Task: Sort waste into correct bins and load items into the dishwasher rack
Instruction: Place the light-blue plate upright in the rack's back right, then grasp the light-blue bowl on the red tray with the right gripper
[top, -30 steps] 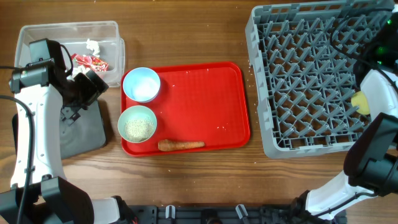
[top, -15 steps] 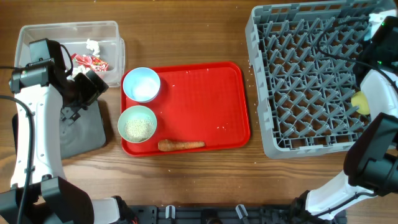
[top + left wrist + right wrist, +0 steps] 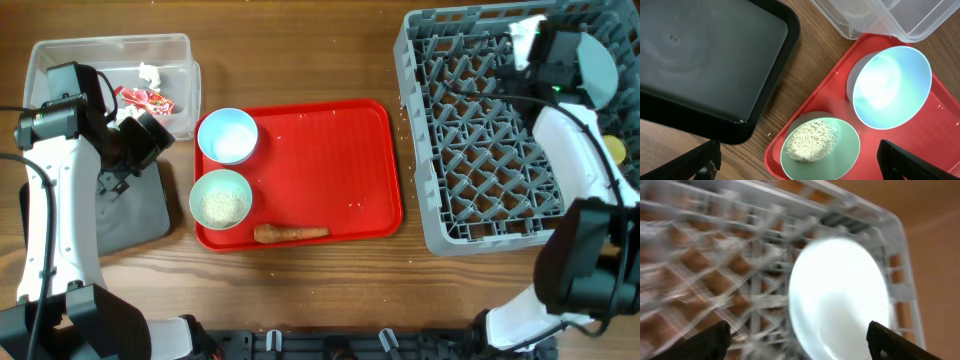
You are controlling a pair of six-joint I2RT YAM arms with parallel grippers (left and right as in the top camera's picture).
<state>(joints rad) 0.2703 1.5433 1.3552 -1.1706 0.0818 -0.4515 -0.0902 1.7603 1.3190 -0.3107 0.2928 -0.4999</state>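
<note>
Right of the red tray [image 3: 320, 160], among the pegs of the dishwasher rack [image 3: 480, 130], finding the pale-blue plate [image 3: 840, 300] stood on edge near the far corner. Reading the right gripper [image 3: 799, 342] as spread wide just above that plate, pinching nothing. Judging plate loading as good as finished.

Left of the red tray, finding the left gripper [image 3: 797, 155] spread wide as well and empty, hanging between the black tray [image 3: 705, 55] and the two bowls. On the red tray's left side, noting the white-blue bowl [image 3: 228, 135], empty, and in front of it the pale-green bowl [image 3: 221, 198] holding rice grains [image 3: 810, 142]; along its front edge, the carrot piece [image 3: 290, 233]. Beyond its far-left corner, spotting the clear tub [image 3: 110, 50] with the red wrapper [image 3: 150, 100] and paper scraps [image 3: 150, 72] inside.

Next, probably: clearing rice and carrot off the red tray into a bin, then carrying both bowls rightward to the rack. Calls for a firm rim grip on the green bowl and a level lift, to avoid scattering grains.
</note>
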